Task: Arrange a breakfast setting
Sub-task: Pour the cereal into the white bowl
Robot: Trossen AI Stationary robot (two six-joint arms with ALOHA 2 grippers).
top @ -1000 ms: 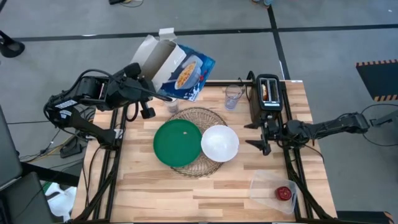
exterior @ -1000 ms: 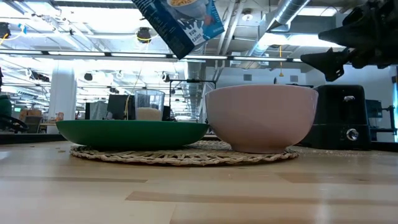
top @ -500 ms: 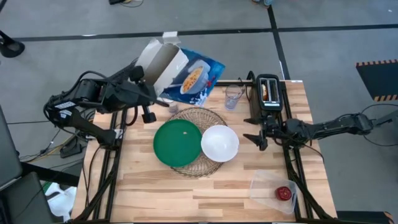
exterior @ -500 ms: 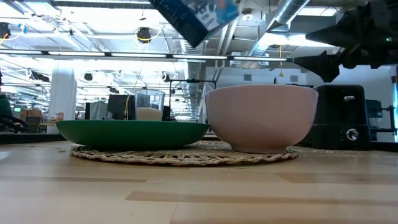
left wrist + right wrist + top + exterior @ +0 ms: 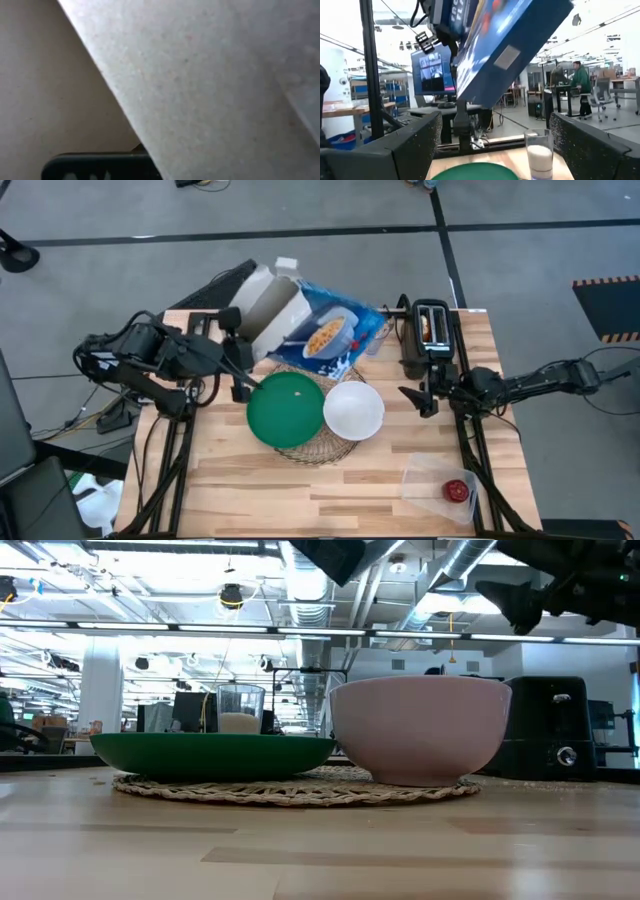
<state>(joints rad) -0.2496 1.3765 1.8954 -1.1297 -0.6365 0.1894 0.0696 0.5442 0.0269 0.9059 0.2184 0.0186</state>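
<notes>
My left gripper is shut on a blue cereal box with open pale flaps, held high over the far part of the round wire mat. The green plate and white bowl rest on the mat. The box partly hides one clear glass at the far edge. My right gripper is open and empty, raised between the bowl and the black toaster. The pale bagel sticks out of a toaster slot. The spoon is out of view. My left gripper holds the cereal box near its open end, coming from the table's left. The left wrist view shows only bare cardboard close up and one dark finger, so the kind of hold is hidden. The box is lifted clear and tilted.
A clear plastic tub with the small red apple inside stands at the near right corner. A crumb lies on the green plate. Bare wood lies along the table's near edge.
My left gripper has carried the cereal box toward the table's right and near side, over the mat's far part; the box has turned and tipped further. My right gripper has risen a little beside the toaster.
</notes>
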